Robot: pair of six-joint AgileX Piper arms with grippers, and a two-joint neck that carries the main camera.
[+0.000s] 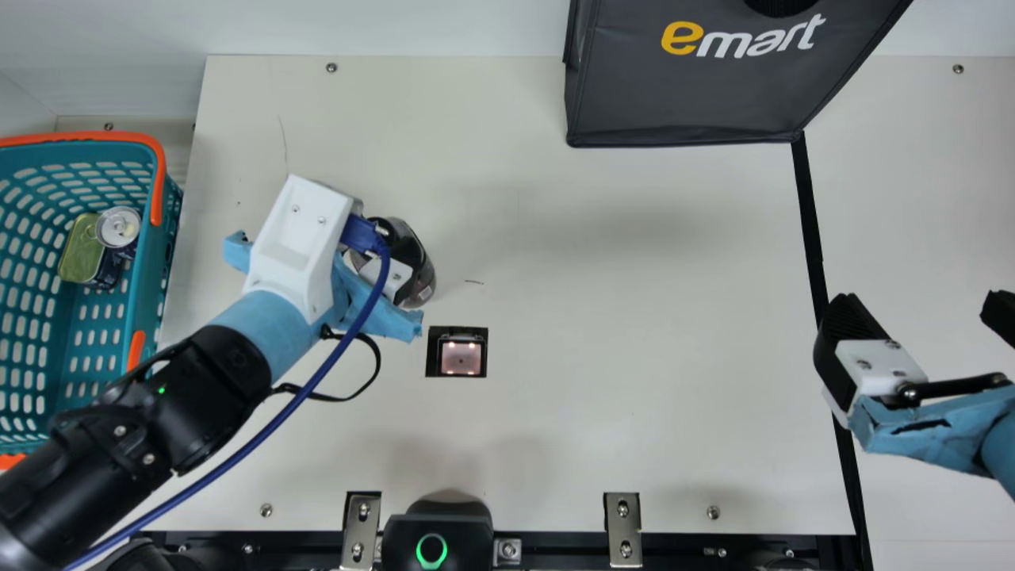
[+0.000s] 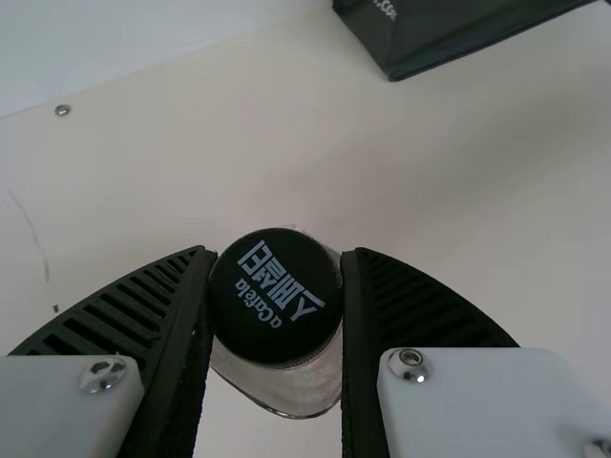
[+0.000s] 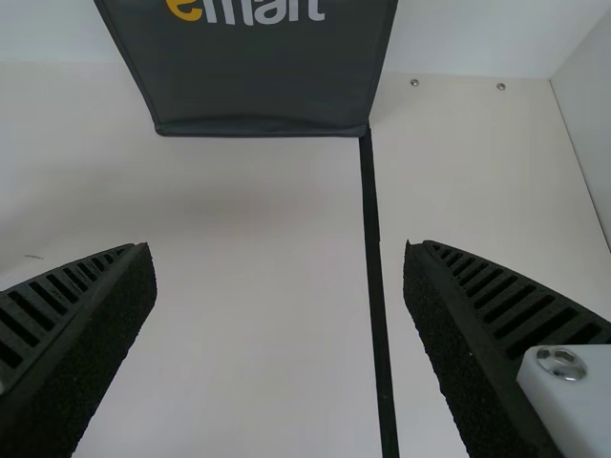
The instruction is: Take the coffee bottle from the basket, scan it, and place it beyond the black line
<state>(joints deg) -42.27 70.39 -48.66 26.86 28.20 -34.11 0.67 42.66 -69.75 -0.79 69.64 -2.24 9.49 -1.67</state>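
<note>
Coffee bottle (image 1: 418,270) out of the basket (image 1: 149,277) and in the grasp of the left tool (image 2: 276,262). In the left wrist view, the two ribbed fingers press on opposite sides of the black cap (image 2: 276,303), with the paler bottle body below it. In the main view, the bottle is over the part of the cream surface (image 1: 603,277) between the basket and the black line (image 1: 810,230), near the lit scanner window (image 1: 461,358) but not over it. Whether its base touches the surface cannot be told.

Completed: removal from the basket, where a flat tin (image 1: 78,247) and a round can (image 1: 119,227) lie against each other. Undetermined: the scan; no view gives a sign that a reading has been registered. From the bottle's position just short of the window, scanning is judged to be the step in hand. Outstanding: placement beyond the black line, the bottle being on the basket side of it.

Right tool (image 3: 278,253): fingers spread wide, nothing between them, with the black line running through the gap in the right wrist view. Its station by the line suggests a possible handover from left to right once the code has been read. Overall, the task is judged to be somewhat short of halfway, or about halfway should the scan already have succeeded. The black shopping bag (image 1: 690,95) stands at the line's far end.
</note>
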